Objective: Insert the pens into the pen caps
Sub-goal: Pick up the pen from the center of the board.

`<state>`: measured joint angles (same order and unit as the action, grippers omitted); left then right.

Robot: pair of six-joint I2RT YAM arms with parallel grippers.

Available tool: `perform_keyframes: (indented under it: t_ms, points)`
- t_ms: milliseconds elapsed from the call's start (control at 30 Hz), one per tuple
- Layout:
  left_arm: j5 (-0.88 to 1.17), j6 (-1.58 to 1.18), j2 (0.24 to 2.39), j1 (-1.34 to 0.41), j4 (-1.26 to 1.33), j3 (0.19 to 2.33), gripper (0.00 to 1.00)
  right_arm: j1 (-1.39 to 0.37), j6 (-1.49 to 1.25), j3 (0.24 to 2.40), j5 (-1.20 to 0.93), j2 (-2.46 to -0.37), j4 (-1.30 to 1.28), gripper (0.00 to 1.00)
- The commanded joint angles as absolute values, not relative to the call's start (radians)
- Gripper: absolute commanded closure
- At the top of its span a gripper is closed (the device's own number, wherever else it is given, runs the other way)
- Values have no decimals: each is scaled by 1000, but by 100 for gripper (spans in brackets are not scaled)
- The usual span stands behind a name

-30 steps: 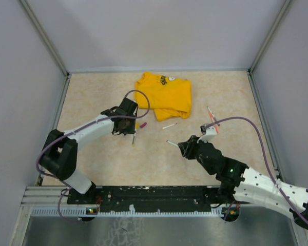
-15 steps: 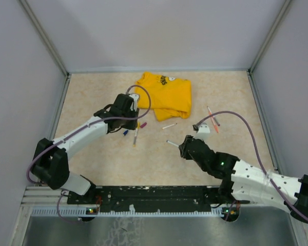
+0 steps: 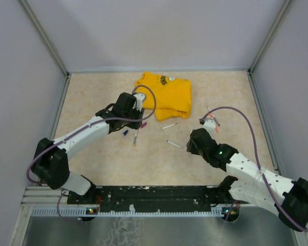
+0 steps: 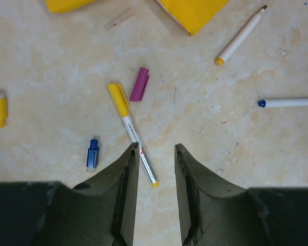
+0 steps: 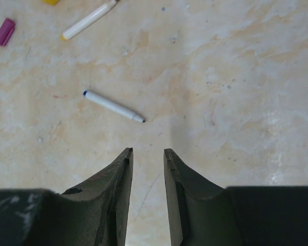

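Lab, grey-walled test enclosure (image 3: 143,31), aluminium rail (image 3: 36,199)

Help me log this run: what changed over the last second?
The left hand shifted toward the yellow shirt, uncovering the blue cap. The right hand drew back rightward from the blue-ended pen. Nothing was grasped or released, and no object moved.

Open table (image 5: 236,77) surrounds the blue-ended pen (image 5: 113,106); yellow-capped pen perhaps crowds magenta cap (image 4: 139,84).
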<state>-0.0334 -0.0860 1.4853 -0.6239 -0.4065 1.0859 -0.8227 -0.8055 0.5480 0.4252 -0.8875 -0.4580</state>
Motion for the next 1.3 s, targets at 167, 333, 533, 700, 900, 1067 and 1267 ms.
perform_keyframes:
  t_ms: [167, 333, 533, 700, 900, 1067, 1267]
  points:
    - [-2, -57, 1386, -625, -378, 1044, 61, -492, -601, 604, 264, -921, -422, 68]
    - [-34, -56, 1322, -624, -370, 994, 60, -393, -511, 676, 262, -1051, -387, 68]
    - [-102, -80, 1238, -624, -333, 912, 60, -316, -437, 780, 250, -1201, -348, 66]
    - [-115, -91, 1196, -624, -305, 885, 58, -247, -388, 873, 241, -1314, -333, 66]
    - [-103, -102, 1197, -624, -307, 885, 58, -192, -306, 993, 310, -1456, -368, 66]
    - [-123, -101, 1188, -624, -307, 885, 58, -141, -223, 1102, 286, -1584, -424, 65]
    - [-140, -100, 1185, -624, -316, 884, 57, -72, -161, 1204, 230, -1726, -473, 64]
